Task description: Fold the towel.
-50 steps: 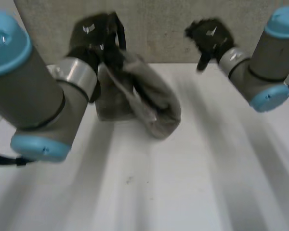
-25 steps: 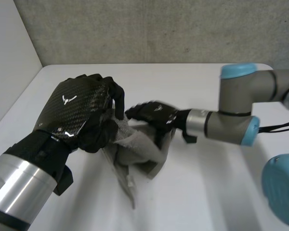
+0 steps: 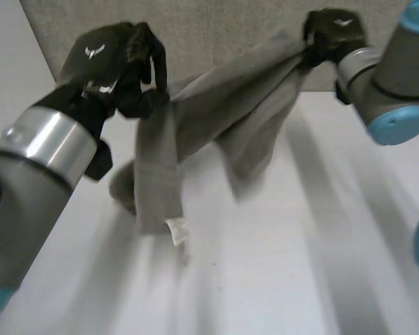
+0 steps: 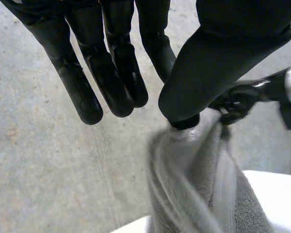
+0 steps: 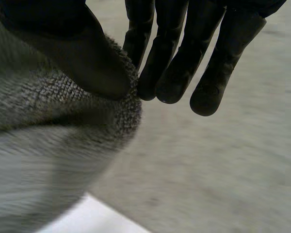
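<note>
Left hand [image 3: 112, 63], upper left of head view, is clamped on one end of the towel [image 3: 216, 118]. In its wrist view the thumb [image 4: 199, 73] presses onto the cloth's top edge, while the other fingers [image 4: 111, 73] are straight and clear of it. What the thumb pinches against is hidden.

Towel is up in the air, strung across the upper middle of the frame between both hands, bunched and twisted, not flat. One tail with a white label [image 3: 176, 231] hangs down at centre left. Can't tell if it reaches the desk [image 3: 314, 265] or stops just short.

Right hand [image 3: 333, 31], upper right, has its thumb pinching the other end against the fingers.

Progress: no fold made, I'd say. Left to do: spread it flat on the desk, fold, let go.
</note>
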You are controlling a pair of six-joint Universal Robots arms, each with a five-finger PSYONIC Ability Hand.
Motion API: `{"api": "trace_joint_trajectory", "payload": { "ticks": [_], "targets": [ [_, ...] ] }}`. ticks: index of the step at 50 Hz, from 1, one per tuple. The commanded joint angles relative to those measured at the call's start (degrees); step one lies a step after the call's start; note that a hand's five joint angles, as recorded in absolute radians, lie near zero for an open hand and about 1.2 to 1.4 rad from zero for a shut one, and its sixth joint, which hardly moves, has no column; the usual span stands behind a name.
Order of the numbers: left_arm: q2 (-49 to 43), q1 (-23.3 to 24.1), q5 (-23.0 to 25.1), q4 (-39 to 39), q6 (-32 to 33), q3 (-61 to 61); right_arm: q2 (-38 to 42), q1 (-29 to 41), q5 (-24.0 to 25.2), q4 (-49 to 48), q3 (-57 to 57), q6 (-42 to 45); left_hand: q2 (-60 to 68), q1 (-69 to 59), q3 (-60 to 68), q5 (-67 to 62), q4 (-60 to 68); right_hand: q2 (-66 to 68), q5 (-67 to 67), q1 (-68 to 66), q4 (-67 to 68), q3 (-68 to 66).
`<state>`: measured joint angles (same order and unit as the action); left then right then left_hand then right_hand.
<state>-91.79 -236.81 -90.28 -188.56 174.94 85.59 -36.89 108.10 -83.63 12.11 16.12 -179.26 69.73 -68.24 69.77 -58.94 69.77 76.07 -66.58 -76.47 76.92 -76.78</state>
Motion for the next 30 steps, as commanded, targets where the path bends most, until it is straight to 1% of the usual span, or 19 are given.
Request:
{"api": "trace_joint_trajectory", "payload": {
  "ticks": [1,2,3,4,5,7,8,10,11,13,14,18,19,21,22,23,24,26,30],
  "targets": [
    [-9.97,1.17,-0.34,-0.23,-0.12,-8.94,-12.56,-4.55,2.86,-4.53,24.68,1.89,10.27,-11.76,10.23,-11.06,10.23,3.93,-3.42,-3.53,3.08,-3.22],
    [-9.99,1.17,-0.34,-0.23,-0.12,-8.95,-16.51,-5.96,3.56,-8.47,32.14,2.51,10.27,-11.76,10.23,-11.06,10.23,3.93,-3.42,-3.53,3.08,-3.22],
    [-11.64,1.69,-0.34,-0.14,-0.03,-9.39,-16.55,-5.97,3.56,-8.51,32.22,2.51,10.27,-11.76,10.23,-11.06,10.23,3.93,-3.42,-3.53,3.08,-3.22],
    [-11.66,1.7,-0.34,-0.14,-0.03,-9.39,-21.07,-7.19,4.0,-12.08,39.62,3.73,10.27,-11.76,10.23,-11.06,10.23,3.93,-3.42,-3.53,3.08,-3.22],
    [-13.23,2.48,-0.16,-0.23,0.05,-9.48,-21.12,-7.2,4.0,-12.11,39.69,3.74,10.27,-11.76,10.23,-11.06,10.23,3.93,-3.42,-3.53,3.08,-3.22],
    [-14.65,3.46,-0.16,-0.23,0.05,-9.13,-28.03,-8.16,7.58,-15.44,52.46,9.68,10.27,-11.76,10.23,-11.06,10.23,3.93,-3.42,-3.53,3.08,-3.22],
    [-16.04,4.33,-0.16,0.03,0.14,-8.69,-28.06,-8.17,7.6,-15.45,52.52,9.72,10.27,-11.76,10.23,-11.06,10.23,3.93,-3.42,-3.53,3.08,-3.22],
    [-17.28,4.86,-0.16,0.12,0.05,-7.81,-31.04,-8.34,13.29,-14.93,62.84,18.46,10.27,-11.76,10.23,-11.06,10.23,3.93,-3.42,-3.53,3.08,-3.22],
    [-18.42,4.86,-0.16,0.12,0.14,-6.42,-31.05,-8.34,13.32,-14.92,62.89,18.51,10.27,-11.76,10.23,-11.06,10.23,3.93,-3.42,-3.53,3.08,-3.22],
    [-19.39,4.86,-0.07,0.12,0.14,-4.73,-32.62,-8.43,17.25,-12.39,71.29,26.73,10.27,-11.76,10.23,-11.06,10.23,3.93,-3.42,-3.53,3.08,-3.22],
    [-20.0,4.86,0.01,0.21,0.14,-3.08,-32.63,-8.43,17.27,-12.38,71.33,26.77,10.27,-11.76,10.23,-11.06,10.23,3.93,-3.42,-3.53,3.08,-3.22],
    [-20.71,4.78,0.19,-0.05,0.23,0.1,-33.78,-8.61,18.76,-1.87,78.61,37.81,10.27,-11.76,10.23,-11.06,10.23,3.93,-3.42,-3.53,3.08,-3.22],
    [-20.8,4.78,0.28,-0.14,0.23,1.49,-33.77,-8.61,18.77,-1.83,78.63,37.85,10.27,-11.76,10.23,-11.06,10.23,3.93,-3.42,-3.53,3.08,-3.22],
    [-20.8,4.69,0.28,-0.23,0.23,2.65,-33.86,-8.69,19.47,6.31,81.16,44.67,10.27,-11.76,10.23,-11.06,10.23,3.93,-3.42,-3.53,3.08,-3.22],
    [-20.8,4.69,0.28,-0.31,0.23,3.61,-33.86,-8.7,19.47,6.35,81.17,44.7,4.63,-6.12,4.59,-5.42,4.59,3.93,-3.42,-3.53,3.08,-3.22],
    [-20.63,4.6,0.28,-0.31,0.23,4.23,-33.86,-8.7,19.47,9.56,82.13,47.31,-7.59,6.09,-7.63,6.79,-7.62,3.93,-3.42,-3.53,3.08,-3.22],
    [-20.62,4.6,0.28,-0.31,0.23,4.23,-33.86,-8.7,19.47,9.6,82.14,47.34,-7.71,6.21,-7.75,6.91,-7.74,3.93,-3.42,-3.53,3.08,-3.22],
    [-20.19,4.6,0.1,-0.23,0.23,4.58,-34.13,-8.61,19.47,12.06,83.2,49.53,-32.51,31.01,-32.55,31.71,-32.54,3.93,-3.42,-3.53,3.08,-3.22],
    [-20.01,4.51,0.19,-0.4,0.23,4.58,-36.05,-9.83,19.12,13.29,84.77,51.9,-37.14,35.64,-37.18,36.34,-37.17,3.93,-3.42,-3.53,3.08,-3.22]
  ]
}}
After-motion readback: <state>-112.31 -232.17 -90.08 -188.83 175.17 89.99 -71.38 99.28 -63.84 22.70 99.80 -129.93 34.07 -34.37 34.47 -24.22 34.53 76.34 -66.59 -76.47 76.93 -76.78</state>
